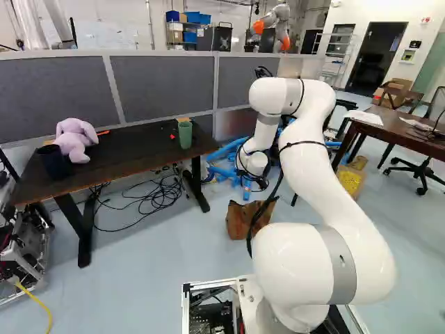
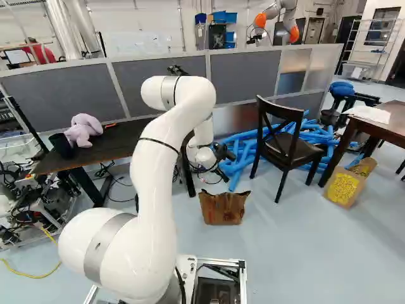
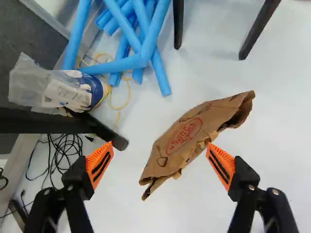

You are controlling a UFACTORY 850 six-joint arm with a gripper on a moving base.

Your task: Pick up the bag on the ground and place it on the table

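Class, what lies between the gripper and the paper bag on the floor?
Nothing that shows: in the wrist view, the stretch from the open gripper to the paper bag is bare, and nothing covers the bag.

The 2 base views' right edges cut off the brown table (image 2: 393,125).

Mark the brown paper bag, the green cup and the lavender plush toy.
Brown paper bag (image 3: 185,137): wrist view, on its printed side.
Green cup (image 1: 185,135): left base view, outer wall.
Lavender plush toy (image 1: 71,143): left base view, body.
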